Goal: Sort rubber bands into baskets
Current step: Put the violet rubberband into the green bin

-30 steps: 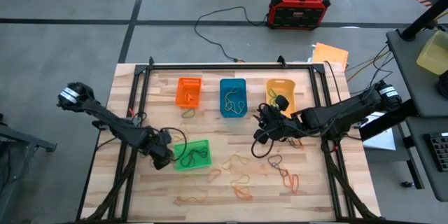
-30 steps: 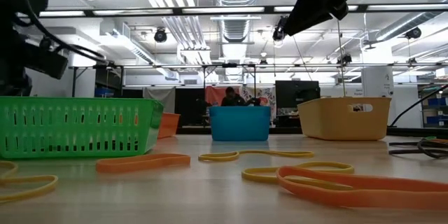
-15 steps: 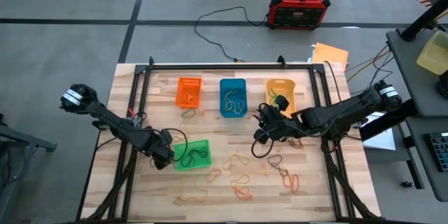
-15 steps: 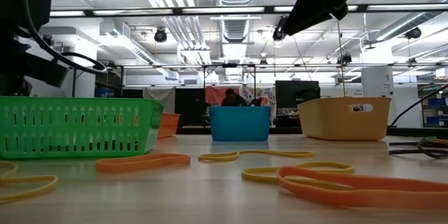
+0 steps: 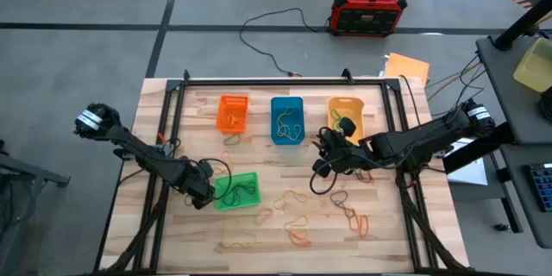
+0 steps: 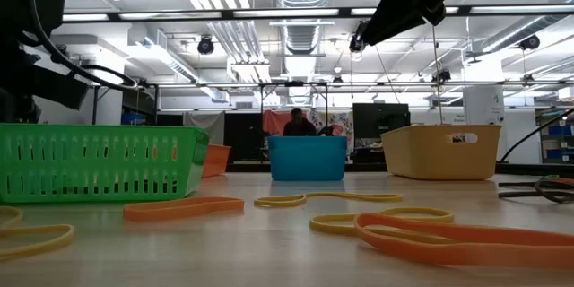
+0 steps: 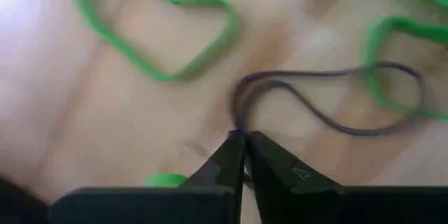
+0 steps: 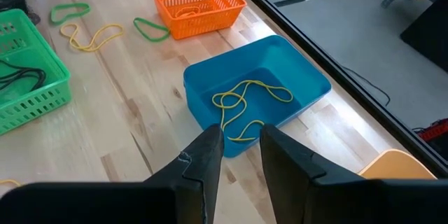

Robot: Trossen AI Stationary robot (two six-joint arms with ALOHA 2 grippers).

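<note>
My left pincer (image 7: 242, 140) is clenched on a dark brown band (image 7: 329, 105) at its near bend on the worktop (image 7: 105, 133); I judge it limp, light, best pinched through one strand.

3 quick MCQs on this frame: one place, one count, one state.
1. Where is the left gripper?
A. over the orange basket
B. at the green basket's left edge
C. off the table

2. How many baskets stand in the far row?
A. two
B. three
C. four

3. The left gripper is:
A. wide open
B. shut on a dark band
C. shut on a yellow band

B: high view puts it beside the green basket.
B: orange, blue, yellow.
B: fingertips pinch the dark band's end.
</note>
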